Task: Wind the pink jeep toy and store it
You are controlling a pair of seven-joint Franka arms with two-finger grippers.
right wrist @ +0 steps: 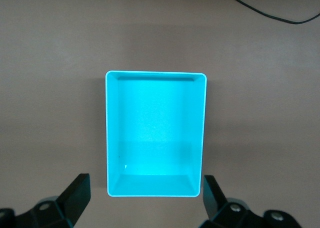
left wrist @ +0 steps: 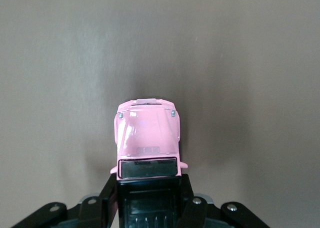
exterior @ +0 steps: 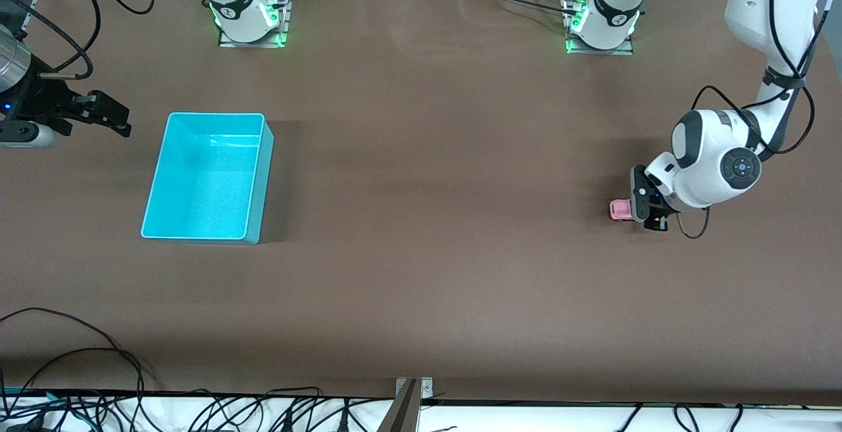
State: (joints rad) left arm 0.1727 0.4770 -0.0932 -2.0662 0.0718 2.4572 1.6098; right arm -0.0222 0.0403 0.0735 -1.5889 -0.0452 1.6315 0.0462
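Clamped on the black rear section of the pink jeep toy, my left pincer sits low at the left arm's end of the counter, its fingers pressed against both sides of the body. From the front the jeep seems to rest on the counter or just above it; I cannot tell whether the wheels touch. My right pincer hangs with its fingers spread wide near the cyan bin at the right arm's end, waiting and holding nothing.

As I judge it, only the grasp is done. Whether the winding has started does not show here. Storing is clearly not yet done: the bin is bare inside and stands well apart from the jeep, so the carry across the counter and the release into it remain.
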